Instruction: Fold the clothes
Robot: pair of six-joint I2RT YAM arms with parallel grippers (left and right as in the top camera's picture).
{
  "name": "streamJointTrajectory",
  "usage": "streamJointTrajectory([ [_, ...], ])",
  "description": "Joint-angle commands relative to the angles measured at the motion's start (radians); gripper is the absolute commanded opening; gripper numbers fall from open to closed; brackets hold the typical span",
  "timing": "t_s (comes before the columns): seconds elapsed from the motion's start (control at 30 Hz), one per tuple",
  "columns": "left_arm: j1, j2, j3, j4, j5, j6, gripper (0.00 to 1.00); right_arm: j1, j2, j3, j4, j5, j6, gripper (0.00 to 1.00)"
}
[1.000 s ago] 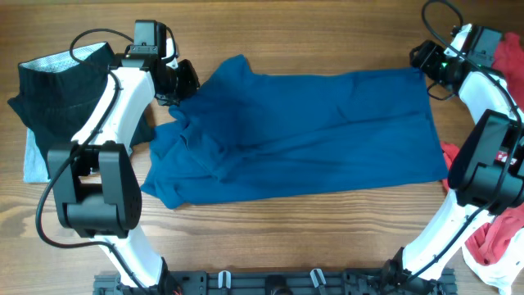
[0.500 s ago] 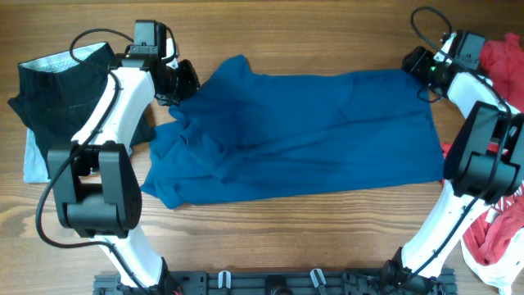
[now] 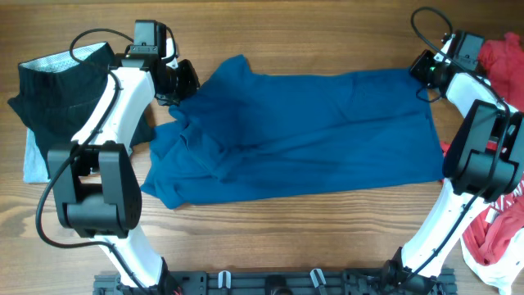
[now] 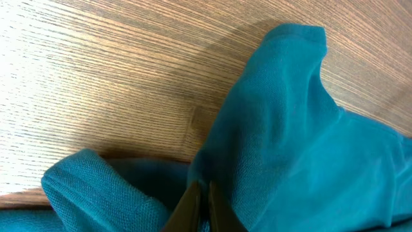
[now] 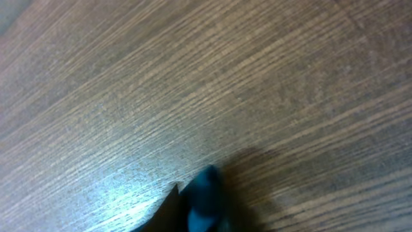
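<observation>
Two tools clamp the shirt (image 3: 311, 135), spread on the worktop (image 3: 286, 238): left tool (image 3: 182, 82) on its far-left corner, right tool (image 3: 420, 70) on its far-right corner. Judged step: grasp made, first fold pending. Next: lift both corners together and carry them to the near hem.

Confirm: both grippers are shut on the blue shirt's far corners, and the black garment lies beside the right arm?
Wrong on one point: the overhead view shows the black garment beside the left arm, not the right. Left gripper and right gripper are indeed shut on the far corners of the blue shirt.
</observation>
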Motion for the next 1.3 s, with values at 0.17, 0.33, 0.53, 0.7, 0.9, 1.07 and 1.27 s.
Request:
streamJointTrajectory([
  [0.17, 0.005, -0.01, 0.006, 0.002, 0.012, -0.002, 0.04, -0.01, -0.009, 0.014, -0.068, 0.005, 0.024, 0.04],
  [0.33, 0.028, -0.012, 0.007, -0.005, 0.012, -0.002, 0.04, -0.037, -0.09, 0.014, -0.146, 0.027, 0.021, 0.04],
  [0.53, 0.054, -0.018, 0.007, -0.036, 0.013, -0.002, 0.04, -0.074, -0.222, 0.014, -0.269, 0.084, 0.02, 0.04],
  [0.7, 0.053, -0.035, 0.007, -0.058, 0.09, -0.002, 0.04, -0.079, -0.301, 0.014, -0.399, 0.084, 0.018, 0.04],
  [0.9, 0.063, -0.06, 0.007, -0.146, 0.103, -0.002, 0.04, -0.079, -0.377, 0.014, -0.568, 0.103, -0.01, 0.04],
  [1.07, 0.092, -0.099, 0.007, -0.247, 0.103, -0.002, 0.04, -0.08, -0.393, 0.014, -0.717, 0.167, -0.031, 0.04],
  [1.27, 0.119, -0.132, 0.006, -0.388, 0.085, -0.001, 0.04, -0.081, -0.392, 0.014, -0.839, 0.264, -0.031, 0.04],
])
